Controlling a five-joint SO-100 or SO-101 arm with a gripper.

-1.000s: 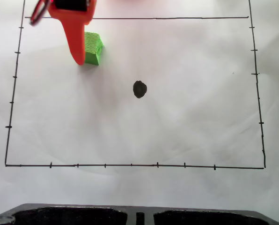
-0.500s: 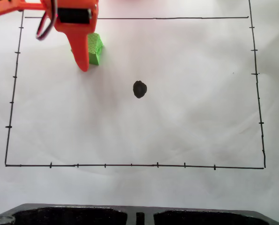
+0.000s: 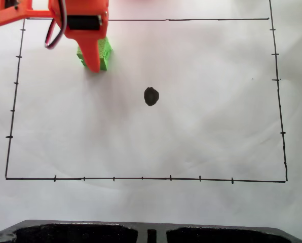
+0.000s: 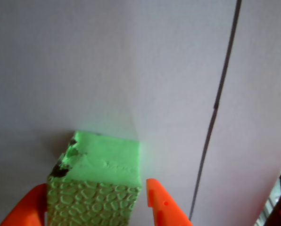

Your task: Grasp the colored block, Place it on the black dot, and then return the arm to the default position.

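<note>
your landmark is the black dot [image 3: 151, 96], near the middle of the white paper [image 3: 201, 131] inside the drawn border lines [image 3: 141, 178]. in the fixed view, the colored block [image 3: 105, 52] sits well apart from that dot, up and to the left of it, close under the top border line. the arm [image 3: 80, 20] comes in from the top left corner, and its pointed orange finger [image 3: 92, 55] stands in front of the block, covering much of its left part.

in the wrist view you see the gripper [image 4: 95, 202] spread around the block [image 4: 100, 179], one orange fingertip [image 4: 159, 202] just beside its right side with a thin gap, the other at its left side. you cannot tell whether the left one touches. the block's smooth top face has dark marks at its left corner.
</note>
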